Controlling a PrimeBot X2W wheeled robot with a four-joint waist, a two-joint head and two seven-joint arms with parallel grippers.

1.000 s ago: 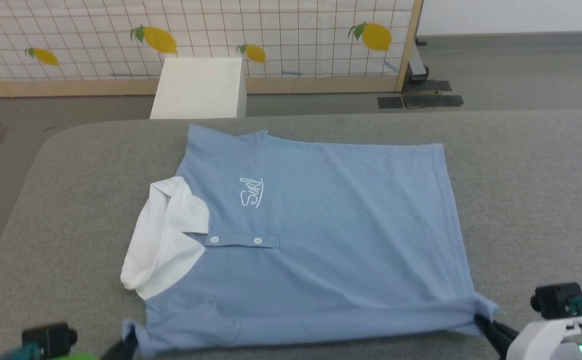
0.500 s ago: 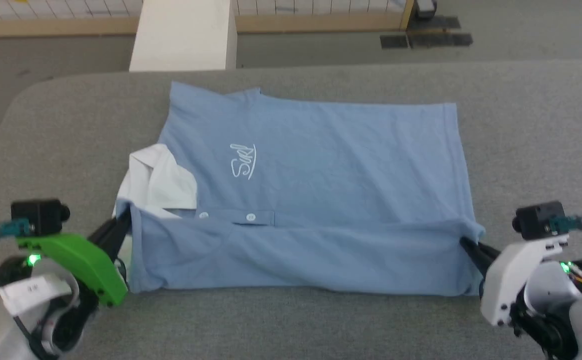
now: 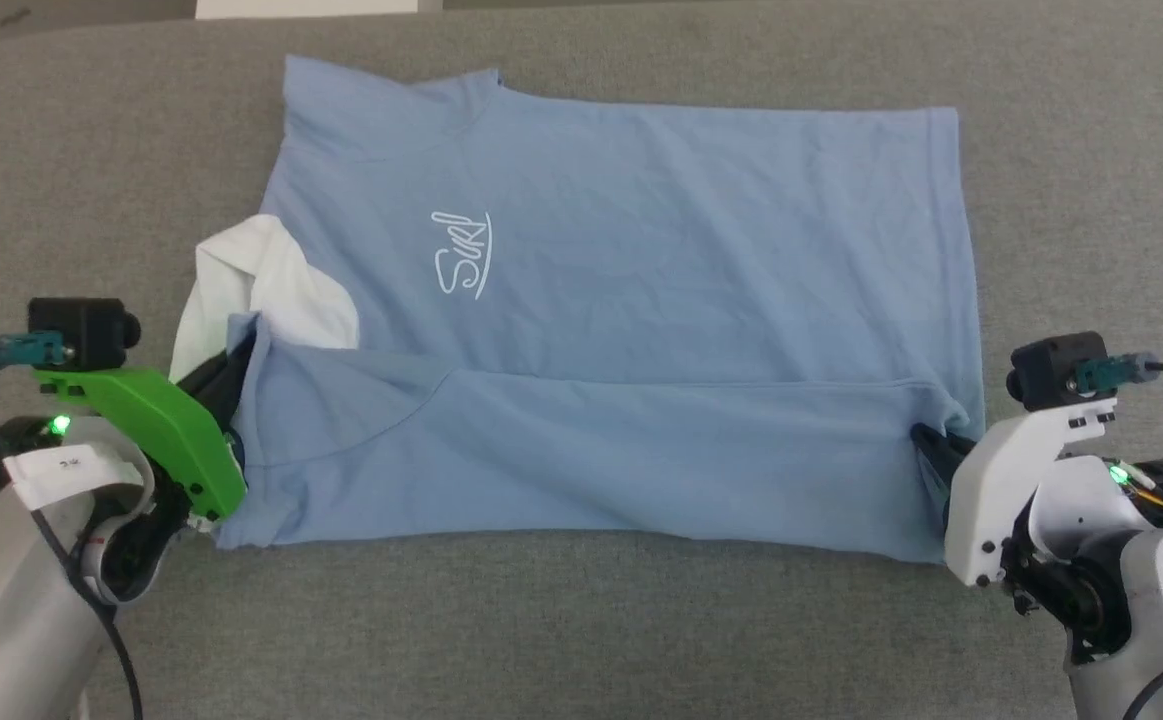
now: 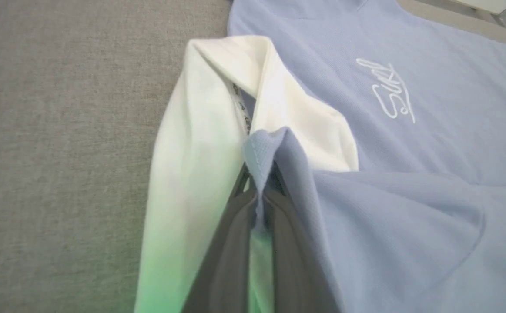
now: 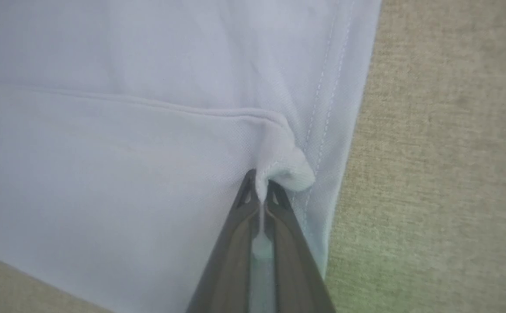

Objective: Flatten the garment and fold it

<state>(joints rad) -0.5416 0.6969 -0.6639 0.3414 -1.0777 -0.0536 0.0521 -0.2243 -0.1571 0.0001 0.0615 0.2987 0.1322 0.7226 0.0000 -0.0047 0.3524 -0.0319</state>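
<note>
Your garment (image 3: 641,230), a light blue polo, lies spread on the grey padded surface (image 3: 581,620) with its white cursive logo (image 3: 461,255) facing up; take that logo as your mark. The white collar (image 3: 251,285) sits just left of the logo, bunched and partly standing. The edge of the shirt nearer the robot than the logo is doubled over toward it, so a folded band runs from side to side, and its upper edge stops short of the script. Your left gripper (image 3: 233,348) is left of the logo and nearer the robot, right against the collar, its jaws pinched tight on a blue corner of that band. In the left wrist view the cloth peaks up between the two dark fingers (image 4: 231,243). Your right gripper (image 3: 926,445) is far to the right of the logo at the hem side, its jaws likewise clamped on a small pucker of blue fabric just beside the double stitching (image 5: 322,100). The band runs nearly straight between the two grips.
</note>
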